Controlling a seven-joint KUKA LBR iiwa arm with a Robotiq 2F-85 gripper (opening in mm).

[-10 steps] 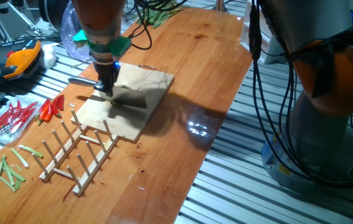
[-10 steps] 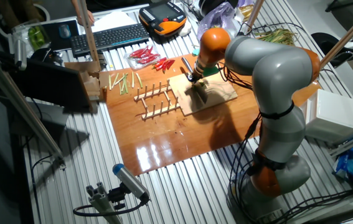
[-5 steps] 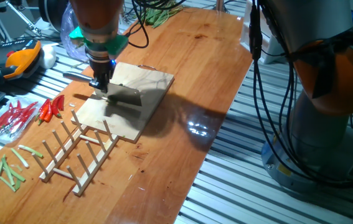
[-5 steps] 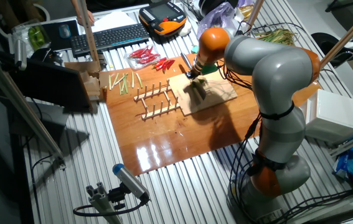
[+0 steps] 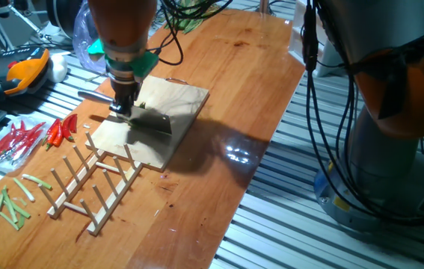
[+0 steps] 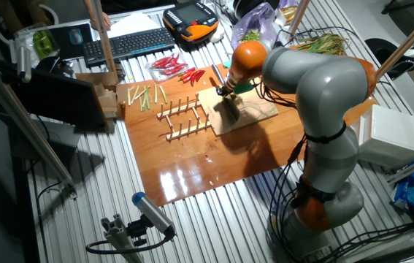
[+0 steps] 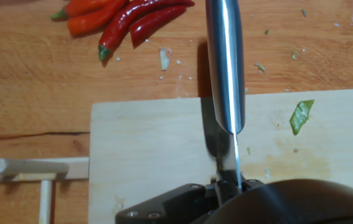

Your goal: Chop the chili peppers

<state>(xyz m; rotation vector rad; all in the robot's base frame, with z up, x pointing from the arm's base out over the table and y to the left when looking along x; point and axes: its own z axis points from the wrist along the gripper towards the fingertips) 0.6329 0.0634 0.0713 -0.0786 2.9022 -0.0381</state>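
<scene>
Our gripper (image 5: 124, 107) is clamped on a knife (image 7: 225, 68) above the wooden board (image 7: 151, 155). One small green pepper piece lies right of the blade: light, soft, likely slippery.

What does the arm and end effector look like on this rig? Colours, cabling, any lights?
The arm has silver-grey rounded link shells with orange joint bands. Loose black cables run down alongside it to the base. A teal-green ring sits at the wrist, above a small black gripper with a blue light on it.
</scene>
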